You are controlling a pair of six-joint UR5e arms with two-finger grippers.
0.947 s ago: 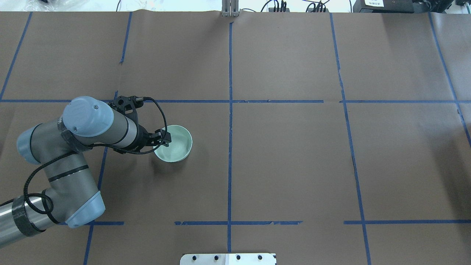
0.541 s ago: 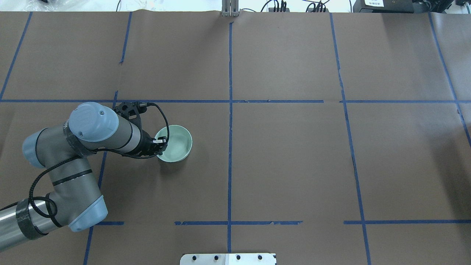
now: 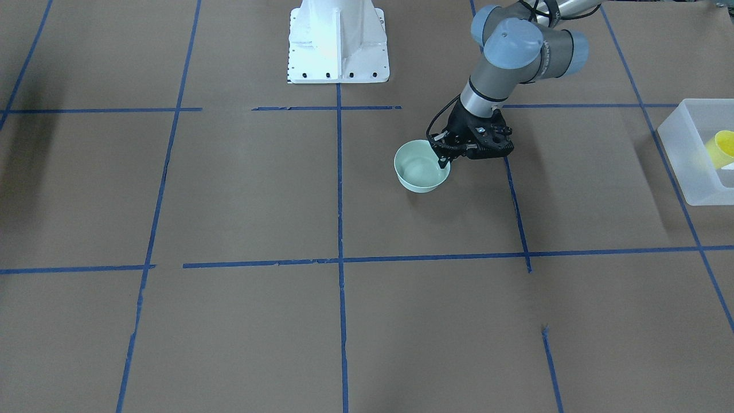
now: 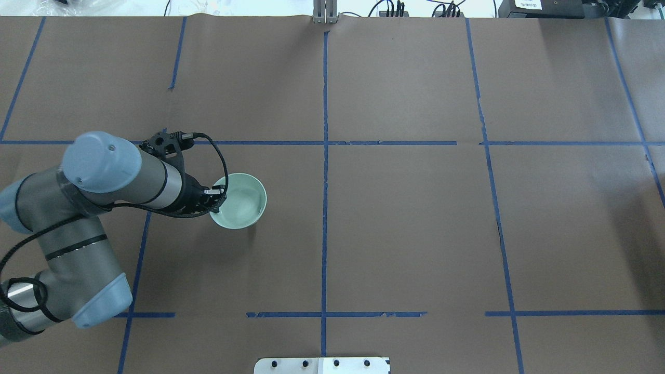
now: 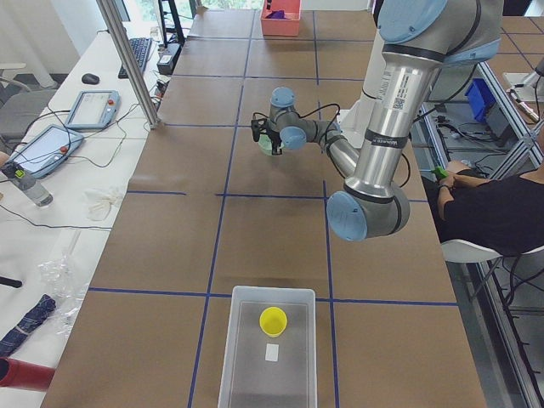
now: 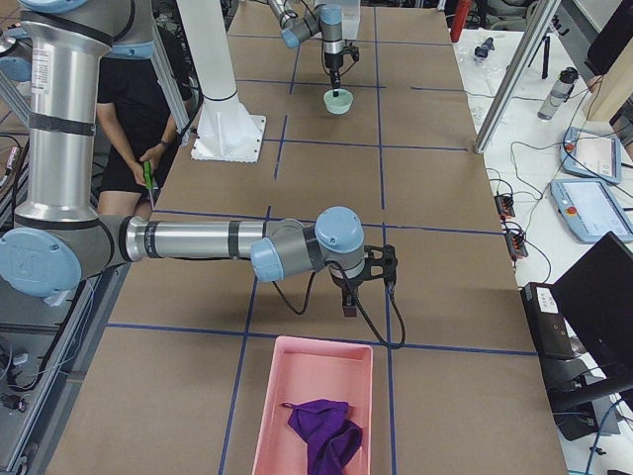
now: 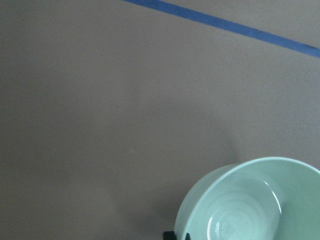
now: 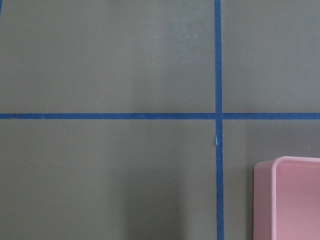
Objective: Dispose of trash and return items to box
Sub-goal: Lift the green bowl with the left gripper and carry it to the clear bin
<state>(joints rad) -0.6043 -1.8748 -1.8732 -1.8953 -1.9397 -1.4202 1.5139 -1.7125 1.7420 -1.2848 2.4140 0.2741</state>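
My left gripper (image 4: 215, 196) is shut on the near-left rim of a pale green bowl (image 4: 240, 201), one finger inside and one outside. The same grip shows in the front view, gripper (image 3: 445, 159) on bowl (image 3: 420, 169). The left wrist view shows the empty bowl (image 7: 252, 202) just below the camera. The translucent white box (image 5: 268, 353) stands at the table's left end, with the yellow cup (image 5: 273, 320) inside it; both also show in the front view, box (image 3: 688, 150) and cup (image 3: 722, 148). My right gripper (image 6: 348, 303) hangs over the table near a pink bin; I cannot tell whether it is open or shut.
A pink bin (image 6: 315, 416) holding a purple cloth (image 6: 321, 427) stands at the table's right end; its corner shows in the right wrist view (image 8: 290, 200). The white robot base (image 3: 338, 40) is at the table's edge. A person (image 5: 484, 204) sits behind the robot.
My left gripper closed on the bowl's rim. The arm then rose a little, and the bowl rose with it.
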